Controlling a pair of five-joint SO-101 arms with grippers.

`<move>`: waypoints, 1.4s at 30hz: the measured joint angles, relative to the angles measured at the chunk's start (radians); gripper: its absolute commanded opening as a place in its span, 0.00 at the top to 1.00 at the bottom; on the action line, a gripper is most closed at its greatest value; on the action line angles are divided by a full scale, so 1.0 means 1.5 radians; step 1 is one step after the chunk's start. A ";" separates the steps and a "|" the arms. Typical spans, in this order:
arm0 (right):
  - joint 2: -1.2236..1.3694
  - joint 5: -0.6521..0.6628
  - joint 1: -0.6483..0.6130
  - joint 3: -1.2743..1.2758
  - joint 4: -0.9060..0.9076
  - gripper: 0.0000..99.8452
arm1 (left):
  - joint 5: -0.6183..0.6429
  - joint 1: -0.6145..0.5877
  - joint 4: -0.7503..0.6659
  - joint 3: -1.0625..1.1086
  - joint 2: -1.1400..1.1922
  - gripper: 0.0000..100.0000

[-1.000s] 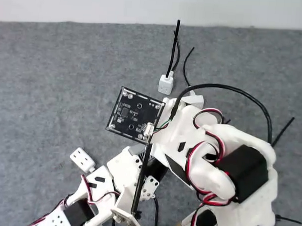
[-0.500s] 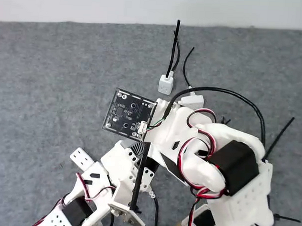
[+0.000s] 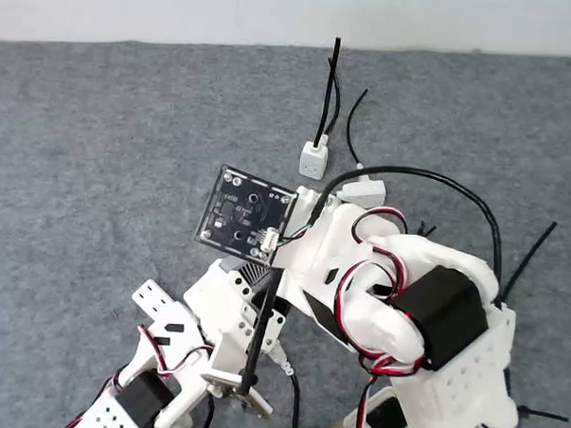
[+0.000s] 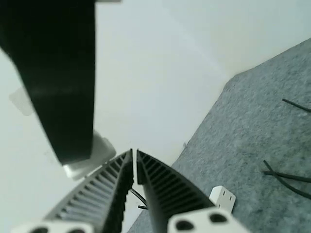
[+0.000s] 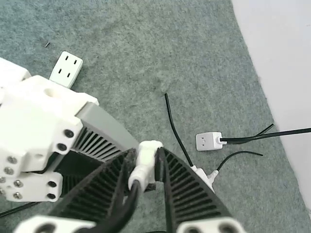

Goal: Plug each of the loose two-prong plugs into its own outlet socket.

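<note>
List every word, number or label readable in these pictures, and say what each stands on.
No text can be read.
Black square circuit board on an arm's wrist: tiny pale markings, too small to read.
White four-slot outlet block: no print.
Small white cube on a black cord: no print.
White two-prong plug in the right pincer: blank.

A white plug [image 5: 146,158] stands pinched in the right end effector [image 5: 146,154]. A free socket [image 5: 65,68] lies face-up. A second socket [image 5: 208,141] lies well apart, trailing a black cable [image 5: 262,137].
</note>
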 measured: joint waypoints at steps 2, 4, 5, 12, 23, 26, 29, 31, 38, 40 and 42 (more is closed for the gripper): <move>-0.008 0.000 0.000 0.004 0.000 0.99 | 0.001 0.000 0.000 0.000 0.000 0.99; -0.020 0.000 0.000 0.007 0.000 0.99 | 0.001 0.000 0.000 0.000 0.000 0.99; -0.027 0.000 0.000 0.009 0.000 0.99 | 0.002 -0.002 0.000 0.000 0.000 0.99; -0.085 -0.004 0.000 0.057 0.000 0.99 | 0.007 -0.023 0.000 0.000 0.000 0.99; -0.120 -0.003 -0.003 0.100 0.000 0.99 | 0.007 -0.037 0.000 0.000 -0.001 0.99; -0.121 -0.003 0.000 0.100 0.000 0.99 | 0.007 -0.035 0.000 0.000 -0.001 0.99; -0.122 -0.003 -0.001 0.116 0.000 0.99 | 0.007 -0.037 0.000 0.000 -0.001 0.99; -0.129 -0.003 0.000 0.123 0.000 0.99 | 0.007 -0.037 0.000 0.000 -0.001 0.99; -0.121 -0.003 0.000 0.101 -0.003 0.99 | 0.007 -0.037 0.001 0.000 -0.001 0.99; -0.121 -0.003 0.000 0.094 -0.013 0.99 | 0.007 -0.035 0.001 0.000 -0.001 0.99; -0.116 0.001 -0.001 0.089 -0.026 0.99 | 0.007 -0.036 0.001 0.000 -0.001 0.99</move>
